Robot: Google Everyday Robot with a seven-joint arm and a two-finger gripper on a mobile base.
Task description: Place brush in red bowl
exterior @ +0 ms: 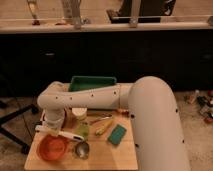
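The brush has a long white handle and hangs level just above the far rim of the red bowl. The bowl is round, orange-red, and stands at the front left of the wooden table. My gripper points down at the end of the white arm, directly behind the bowl. It is shut on the brush near its left end. The brush's right end reaches toward the small metal cup.
A green sponge and a yellow utensil lie to the right of the bowl. A white cup and a green tray stand behind. My thick white arm covers the table's right side. The floor drops off all around.
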